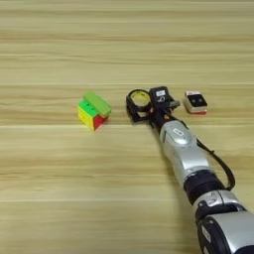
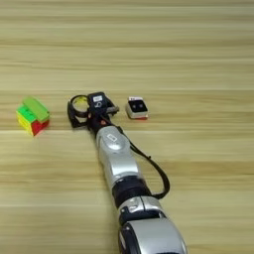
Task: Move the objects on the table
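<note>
Progress unclear: no goal place named, no thing visibly set apart as finished. Taking the puzzle cube (image 1: 92, 117) as landmark: lime-green block (image 1: 97, 103) lying on top of it, tilted; black ring (image 1: 138, 100) just to its right on the table (image 1: 59, 188); white-and-red box (image 1: 195, 102) further right, well apart from it, with a flat black panel on the box's top face. Judged remaining: all four objects, unless the block on the cube counts as placed.

Right gripper (image 1: 147, 110) at the black ring, to the right of the puzzle cube. Silver forearm (image 1: 184, 149) entering from the lower right corner, stretched diagonally up and left, low over the table. Black fingers around the ring's near side; wide apart, not clamped on it. Ring possibly in hand, possibly only touched.
</note>
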Motion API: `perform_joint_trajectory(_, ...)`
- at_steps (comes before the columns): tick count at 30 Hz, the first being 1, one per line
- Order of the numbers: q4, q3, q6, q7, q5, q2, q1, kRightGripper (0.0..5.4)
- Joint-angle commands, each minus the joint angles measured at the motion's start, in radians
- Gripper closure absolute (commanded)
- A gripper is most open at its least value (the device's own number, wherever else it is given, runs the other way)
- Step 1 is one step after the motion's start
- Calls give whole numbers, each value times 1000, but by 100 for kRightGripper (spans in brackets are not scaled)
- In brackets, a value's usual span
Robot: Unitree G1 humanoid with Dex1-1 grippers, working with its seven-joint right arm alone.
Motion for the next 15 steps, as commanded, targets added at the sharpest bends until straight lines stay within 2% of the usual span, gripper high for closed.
perform_joint_trajectory(1, 0, -10, -30, 3, 9, -15, -88, 2)
perform_joint_trajectory(9, 42, -9, -32, 25, 13, -12, -101, 2)
perform_joint_trajectory(15, 20, -2, -25, 43, 17, -4, -89, 2)
